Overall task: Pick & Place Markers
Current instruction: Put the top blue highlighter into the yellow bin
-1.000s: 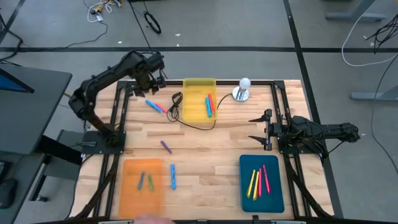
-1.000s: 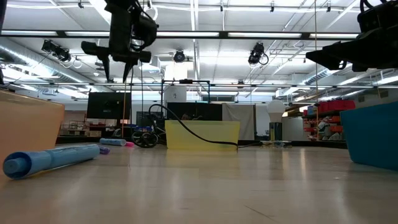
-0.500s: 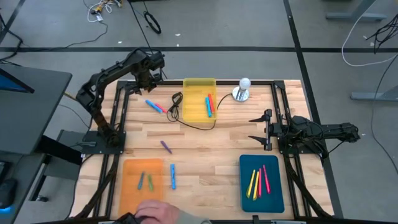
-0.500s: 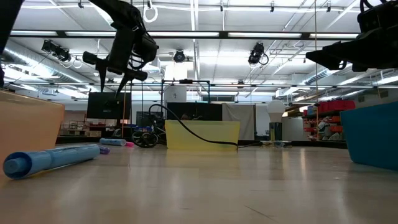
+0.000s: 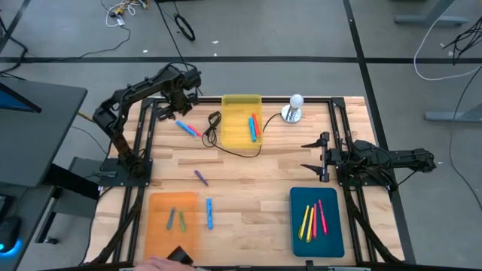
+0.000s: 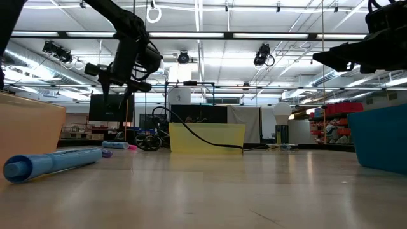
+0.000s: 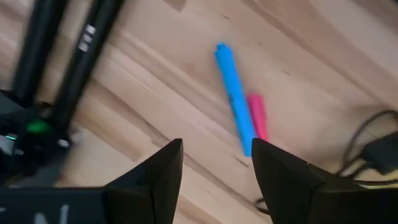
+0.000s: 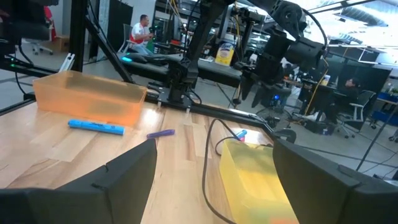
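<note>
Left end effector (image 5: 167, 110) held above blue marker (image 7: 235, 104) and pink marker (image 7: 257, 117) on table (image 5: 256, 181), fingers spread, nothing gripped.

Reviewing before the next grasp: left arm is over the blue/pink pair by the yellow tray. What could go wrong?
1. The blue marker and pink marker lie touching; the left gripper, fingers apart, may catch both or knock one away.
2. The black cable lies close beside them and could snag.
</note>
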You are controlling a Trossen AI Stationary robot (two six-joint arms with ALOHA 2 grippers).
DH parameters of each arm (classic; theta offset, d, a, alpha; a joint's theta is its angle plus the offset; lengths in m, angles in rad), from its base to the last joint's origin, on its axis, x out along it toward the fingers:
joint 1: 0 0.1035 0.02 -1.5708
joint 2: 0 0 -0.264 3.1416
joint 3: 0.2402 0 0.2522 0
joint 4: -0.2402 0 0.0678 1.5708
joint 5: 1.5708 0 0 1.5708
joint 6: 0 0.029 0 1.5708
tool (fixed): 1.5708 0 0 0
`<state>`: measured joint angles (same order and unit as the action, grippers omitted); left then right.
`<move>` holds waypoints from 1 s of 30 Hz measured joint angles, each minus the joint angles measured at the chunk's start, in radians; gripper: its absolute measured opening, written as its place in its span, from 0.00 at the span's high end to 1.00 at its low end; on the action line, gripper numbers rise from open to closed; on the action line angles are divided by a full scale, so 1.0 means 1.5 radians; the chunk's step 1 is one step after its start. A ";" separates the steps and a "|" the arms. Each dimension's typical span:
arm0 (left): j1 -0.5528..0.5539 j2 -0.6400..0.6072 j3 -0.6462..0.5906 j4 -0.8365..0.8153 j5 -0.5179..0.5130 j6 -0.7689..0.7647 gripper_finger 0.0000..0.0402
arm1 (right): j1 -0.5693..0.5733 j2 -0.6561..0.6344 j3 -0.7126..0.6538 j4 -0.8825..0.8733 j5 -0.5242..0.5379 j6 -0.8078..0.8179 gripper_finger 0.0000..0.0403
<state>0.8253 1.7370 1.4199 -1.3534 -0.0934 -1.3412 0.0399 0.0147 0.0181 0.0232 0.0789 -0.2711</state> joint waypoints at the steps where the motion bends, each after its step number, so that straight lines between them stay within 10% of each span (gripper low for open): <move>1: 0.000 0.000 0.000 0.010 0.007 -0.009 0.51 | 0.000 0.000 0.000 0.000 0.001 0.000 0.20; 30: 0.007 -0.008 -0.238 0.323 0.061 -0.093 0.51 | 0.000 0.000 0.000 0.005 0.024 0.000 0.20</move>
<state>0.8352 1.7245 1.0627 -0.8692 -0.0023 -1.4813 0.0398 0.0145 0.0181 0.0299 0.1155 -0.2714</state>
